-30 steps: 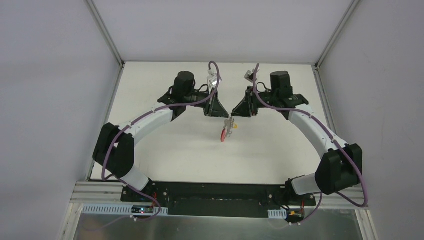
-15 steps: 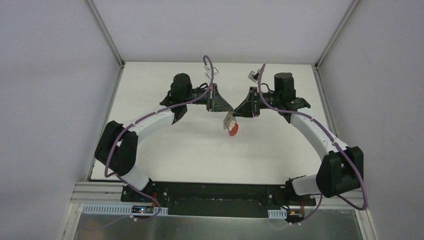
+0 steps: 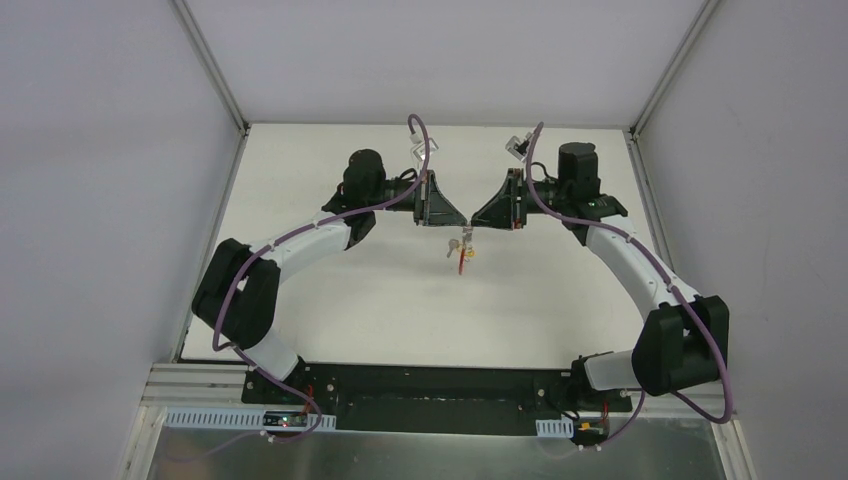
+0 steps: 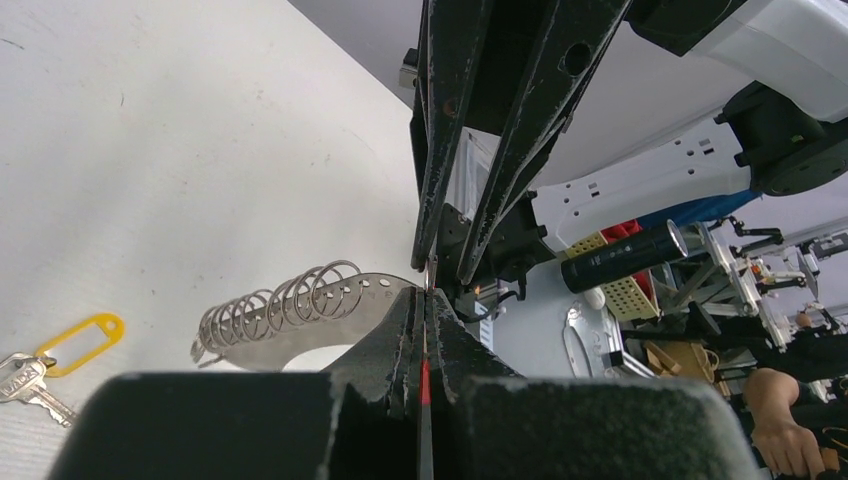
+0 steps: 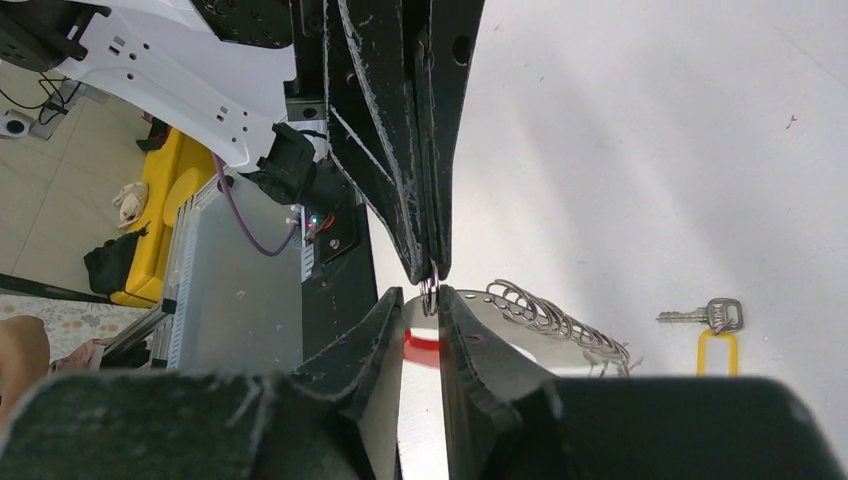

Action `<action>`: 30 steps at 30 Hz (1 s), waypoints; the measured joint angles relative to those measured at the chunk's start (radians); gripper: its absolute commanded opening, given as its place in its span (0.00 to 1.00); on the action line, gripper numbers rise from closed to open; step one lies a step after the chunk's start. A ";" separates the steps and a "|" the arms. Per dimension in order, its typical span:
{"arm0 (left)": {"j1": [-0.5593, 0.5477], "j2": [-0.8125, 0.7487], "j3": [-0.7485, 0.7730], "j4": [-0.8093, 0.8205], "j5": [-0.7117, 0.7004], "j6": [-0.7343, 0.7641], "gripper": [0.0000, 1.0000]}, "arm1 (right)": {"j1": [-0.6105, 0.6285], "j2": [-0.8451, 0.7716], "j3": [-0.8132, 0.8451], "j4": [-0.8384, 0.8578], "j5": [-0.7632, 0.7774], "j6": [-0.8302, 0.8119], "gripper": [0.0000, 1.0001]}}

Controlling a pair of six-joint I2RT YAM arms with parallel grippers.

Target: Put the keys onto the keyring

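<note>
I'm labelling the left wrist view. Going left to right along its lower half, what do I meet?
key with yellow tag → rings → left fingers

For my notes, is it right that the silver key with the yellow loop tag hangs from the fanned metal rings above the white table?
Not quite: the silver key with the yellow loop tag lies on the white table, apart from the fanned metal rings, as the left wrist view shows.

Far mid: l hand (image 3: 455, 222) + r hand (image 3: 478, 218) tip to tip, keys (image 3: 460, 248) hung below; no gap.
Under them: tagged key (image 5: 705, 315) lying.
Near edge, side edges: surface (image 3: 400, 310) free.
</note>
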 measured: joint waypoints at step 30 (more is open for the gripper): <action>0.000 0.010 0.000 -0.006 0.025 0.089 0.06 | 0.002 -0.003 -0.067 0.124 0.008 0.074 0.00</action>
